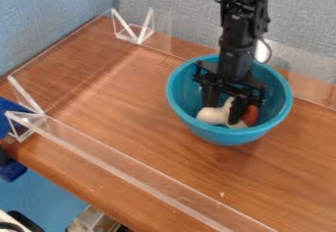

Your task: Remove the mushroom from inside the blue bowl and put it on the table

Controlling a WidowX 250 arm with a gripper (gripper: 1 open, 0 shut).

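The table (118,88) is showing a reddish-brown wood grain, with light glaring off it to the gripper's left. The bowl (188,111) is sitting directly on it, right under the gripper (231,106), near the table's back edge. Clear strips (132,167) are running along the edges, well to the gripper's left and in front of it. 2 triangular brackets are standing on them: 1 (132,25) far behind-left of the gripper, 1 (24,113) far left.

No text, label, brand or number can be read anywhere.
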